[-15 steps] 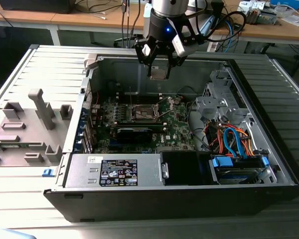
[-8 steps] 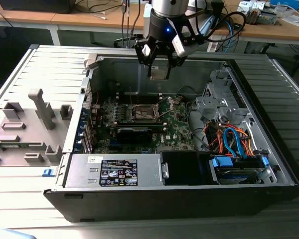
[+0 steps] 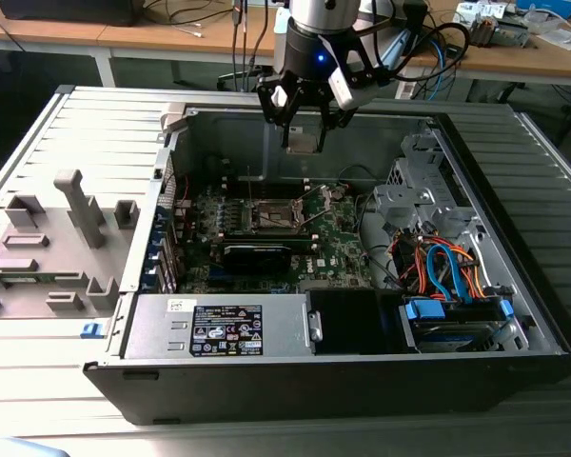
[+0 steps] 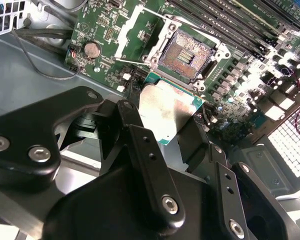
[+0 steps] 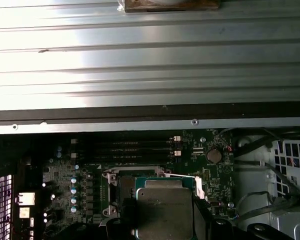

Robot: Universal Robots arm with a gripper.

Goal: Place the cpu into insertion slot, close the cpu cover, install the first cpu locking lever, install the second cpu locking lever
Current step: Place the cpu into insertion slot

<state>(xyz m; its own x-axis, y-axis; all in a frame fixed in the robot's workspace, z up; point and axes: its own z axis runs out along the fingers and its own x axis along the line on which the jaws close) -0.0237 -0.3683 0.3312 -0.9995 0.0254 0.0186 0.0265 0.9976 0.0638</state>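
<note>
- cpu (image 3: 303, 143) is clamped in my claw (image 3: 305, 129), hanging over the open case (image 3: 343, 386), clear of the motherboard (image 3: 338, 252).
- In the second wrist view my fingers (image 4: 132, 125) pinch its opposite edges, metal top up.
- insertion slot (image 4: 185, 54) bare below; cpu cover (image 4: 131, 30) swung open beside it.
- Label (image 3: 226, 328) on the power supply (image 3: 157, 328) by the case's edge: print unreadable.
</note>
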